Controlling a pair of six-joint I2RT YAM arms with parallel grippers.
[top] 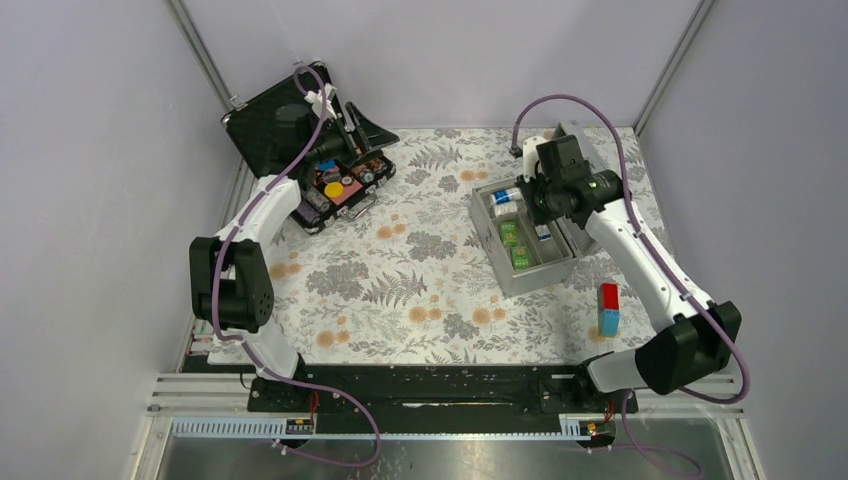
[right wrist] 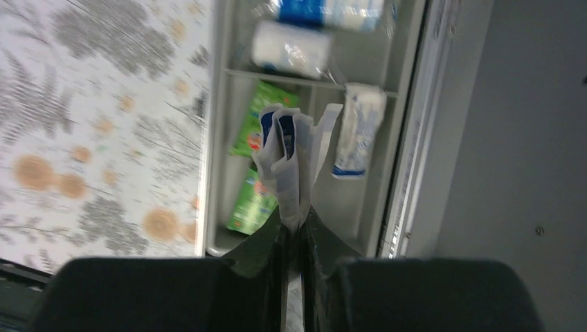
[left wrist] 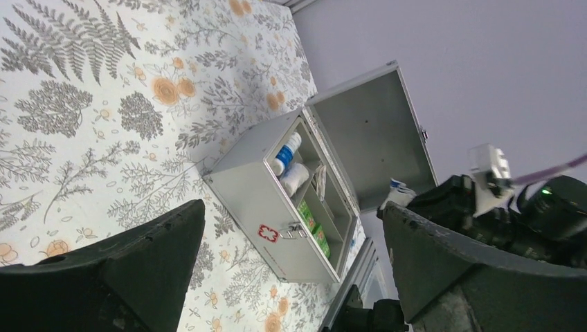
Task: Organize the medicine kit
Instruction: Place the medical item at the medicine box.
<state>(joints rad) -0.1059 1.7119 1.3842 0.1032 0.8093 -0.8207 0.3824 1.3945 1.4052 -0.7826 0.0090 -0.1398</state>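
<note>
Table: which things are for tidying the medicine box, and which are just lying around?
For the job:
medicine kit, lid open
white packets, pinched in the right gripper over the kit
green boxes inside the kit

Probably just lying about:
black case with coloured bits
red-and-blue block beside the kit

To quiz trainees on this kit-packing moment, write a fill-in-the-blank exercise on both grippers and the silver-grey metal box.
1. Of the right gripper and the left gripper, the one pinching the bunch of white-and-blue packets is the ___.
2. The left gripper's jaws stand ___.
3. The silver-grey metal box with the hinged lid holds flat cartons coloured ___.

Missing words: right; open; green.
</note>
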